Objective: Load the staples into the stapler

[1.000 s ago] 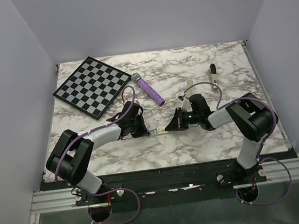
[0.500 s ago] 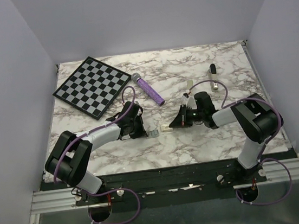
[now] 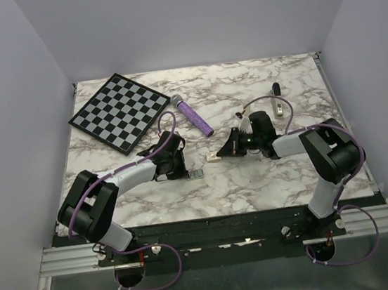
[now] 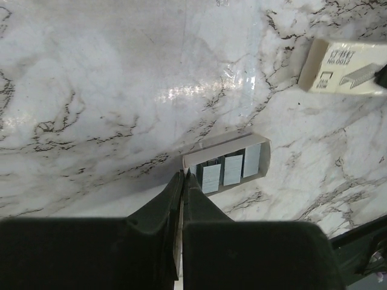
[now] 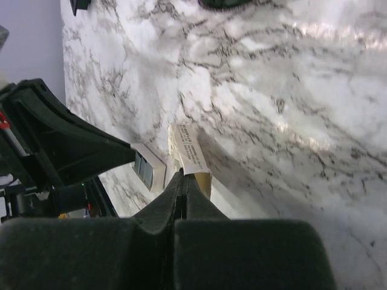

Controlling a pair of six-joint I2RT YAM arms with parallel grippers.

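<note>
The loading is standing at an early stage: the staples [image 4: 233, 170] are lying exposed as small grey blocks in an open card tray [image 4: 221, 146], and that tray is sitting on the marble table [image 3: 256, 187] fully clear of its cream sleeve [image 4: 344, 67], toward the near edge and about midway between the left and right edges. The opening of the pack is looking finished. Lifting out a block, opening the stapler [image 3: 276, 91], sliding the block in and closing it are all waiting to be done. The stapler is lying untouched toward the far right corner, well apart from both grippers and too small to tell whether it is open. The left arm is reaching from the near left corner with its elbow folded and its forearm running toward the table's middle. Held low, the left gripper [image 4: 182, 176] is keeping its jaws pressed almost together on the tray's end wall, as far as the wrist view is showing. The right arm is coming in from the right edge, forearm pointing left. The right gripper [image 5: 183, 175] is clamping its jaws tight on one end of the sleeve and holding it just beside the tray, toward the far right of it, without touching it. The two grippers are facing each other across that small gap.
</note>
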